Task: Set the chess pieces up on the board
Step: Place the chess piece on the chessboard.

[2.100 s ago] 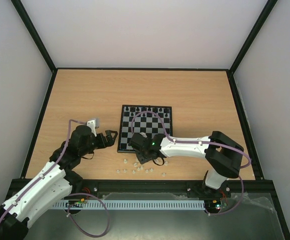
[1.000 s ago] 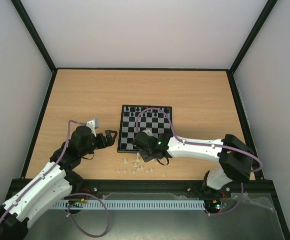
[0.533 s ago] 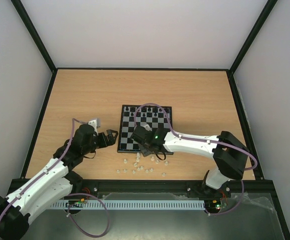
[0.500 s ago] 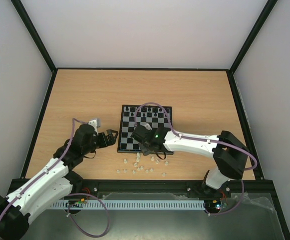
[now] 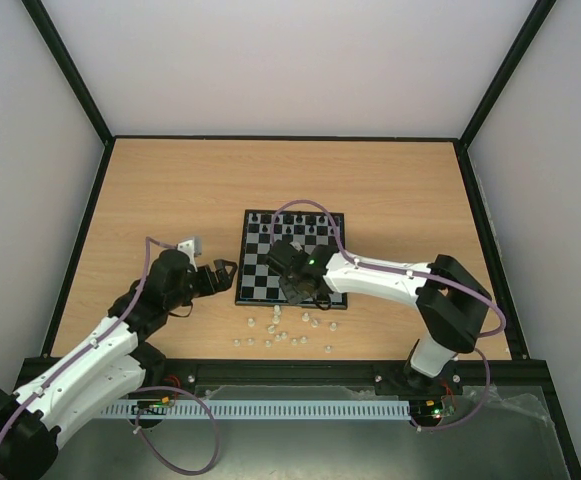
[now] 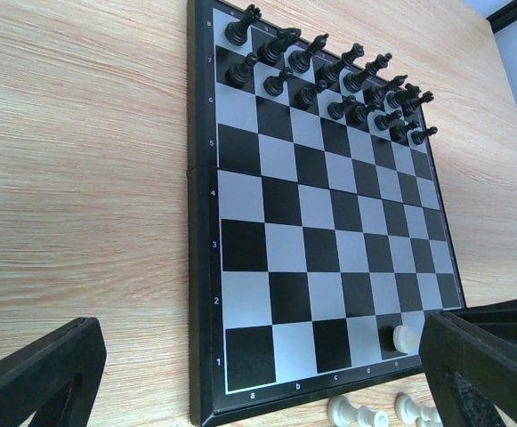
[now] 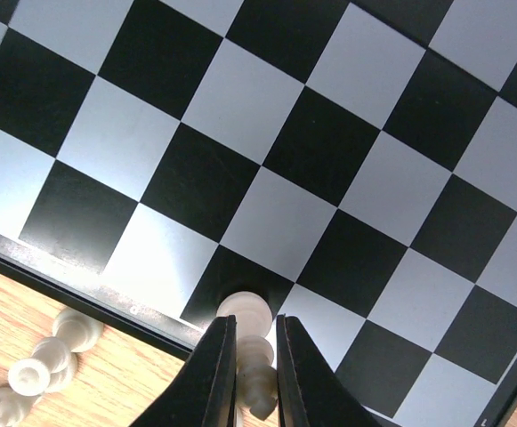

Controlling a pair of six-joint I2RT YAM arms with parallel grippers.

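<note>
Right wrist view looks straight down on the right pincer [image 7: 253, 342], its two dark fingers clenched on a white piece [image 7: 243, 310]. That piece is over a black square in the row of the board [image 7: 267, 222] nearest the arms; whether its base touches the square cannot be told. Just off that edge, loose white pieces [image 7: 37, 372] lie on the wooden surface [image 7: 107, 391]. From the top external view these loose white pieces [image 5: 285, 336] are scattered between the board [image 5: 260, 265] and the arm bases. The black pieces [image 6: 329, 76] stand in the two far rows. The left pincer [image 5: 220, 272] is released, jaws spread wide, beside the board's left edge and holding nothing.
</note>
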